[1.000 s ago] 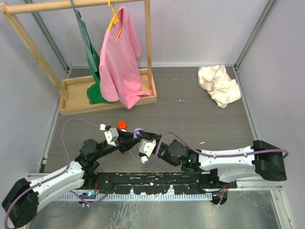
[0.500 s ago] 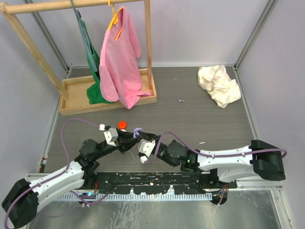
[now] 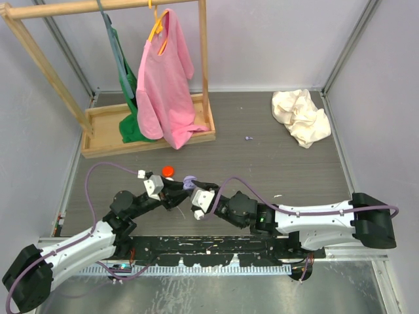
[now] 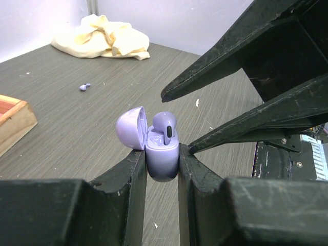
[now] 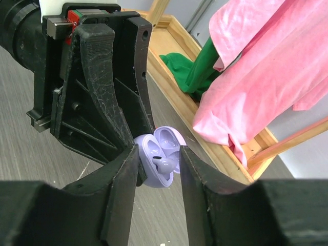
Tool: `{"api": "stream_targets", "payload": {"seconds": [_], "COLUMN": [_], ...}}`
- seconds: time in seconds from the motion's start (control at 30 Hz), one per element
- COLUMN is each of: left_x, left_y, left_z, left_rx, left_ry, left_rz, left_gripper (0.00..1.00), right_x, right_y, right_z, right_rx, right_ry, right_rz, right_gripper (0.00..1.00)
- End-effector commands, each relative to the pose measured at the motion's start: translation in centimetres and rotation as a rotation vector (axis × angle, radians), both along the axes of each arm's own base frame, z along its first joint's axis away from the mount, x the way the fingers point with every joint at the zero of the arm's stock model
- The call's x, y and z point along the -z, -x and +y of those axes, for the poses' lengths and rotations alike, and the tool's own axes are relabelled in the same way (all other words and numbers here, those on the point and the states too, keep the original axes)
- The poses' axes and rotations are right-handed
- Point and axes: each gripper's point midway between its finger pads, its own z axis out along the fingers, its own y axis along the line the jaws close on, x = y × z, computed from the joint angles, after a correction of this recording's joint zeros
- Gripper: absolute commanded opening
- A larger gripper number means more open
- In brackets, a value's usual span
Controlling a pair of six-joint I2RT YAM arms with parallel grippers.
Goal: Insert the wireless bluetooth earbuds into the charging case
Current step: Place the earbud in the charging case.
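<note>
Pinched narrow in left gripper: lilac charging case, lid open toward nine o'clock, one lilac earbud seated. Parted around it, not gripping: right gripper. Loose on table, ten o'clock: second earbud. Probably light, slick, tiny; pinch gently across body.

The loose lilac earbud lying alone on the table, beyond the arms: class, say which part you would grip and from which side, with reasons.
Probably pinch the earbud across its rounded body, coming straight down from above. It lies low on the table with free space all round, so nothing blocks a top approach; its finer shape is too small to tell.
</note>
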Motion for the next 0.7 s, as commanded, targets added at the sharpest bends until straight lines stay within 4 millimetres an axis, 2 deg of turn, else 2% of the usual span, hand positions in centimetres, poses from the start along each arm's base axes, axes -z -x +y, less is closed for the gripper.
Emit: {"api": "stream_targets", "payload": {"seconds": [0.0, 0.23, 0.47, 0.67], "left_x": [-3.2, -3.1, -3.0, -2.9], "left_y": [-0.2, -0.2, -0.2, 0.0], "left_z": [0.2, 0.2, 0.1, -0.1], "left_rx": [-0.019, -0.015, -0.013, 0.005], "left_ry": [0.080, 0.073, 0.068, 0.061], "left_rz": [-0.094, -0.096, -0.095, -0.095], "left_gripper": [0.00, 0.00, 0.00, 0.00], "right_x": [-1.6, -3.0, -4.9, -5.0], "right_y": [0.9, 0.7, 0.8, -1.4], "right_z": [0.5, -0.3, -1.5, -3.5], "right_rx": [-0.035, -0.006, -0.001, 0.114], "right_ry": [-0.046, -0.063, -0.082, -0.081], "right_rz": [0.055, 0.093, 0.127, 0.133], "right_gripper": [0.46, 0.58, 0.63, 0.65]}}
